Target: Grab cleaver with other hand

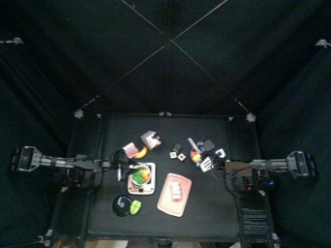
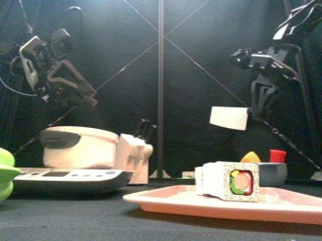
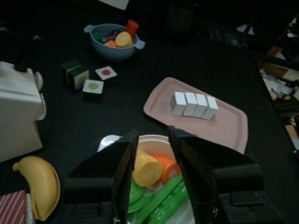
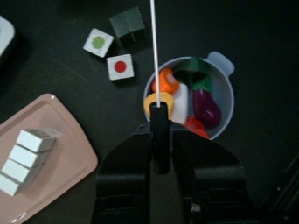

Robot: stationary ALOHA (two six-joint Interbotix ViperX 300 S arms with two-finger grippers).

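Black curtains ringed the counter [image 1: 116, 131] where our right claw [image 4: 156, 120], clamped shut, held the cleaver [image 2: 228, 118] aloft, and we judged its light, stiff, slick blade best pinched flat by our wide-open, empty left claw [image 3: 149, 142] (hovering over vegetables [image 3: 149, 171]).

whitish cleaver [image 2: 231, 118] upright (aloft), edge-on [image 4: 153, 61]

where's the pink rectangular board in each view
top view: pink rectangular board at the table's front, near the middle.
front view: low right foreground.
left wrist view: picture's middle right.
right wrist view: picture's lower left.
landmark: white sushi pieces on it.
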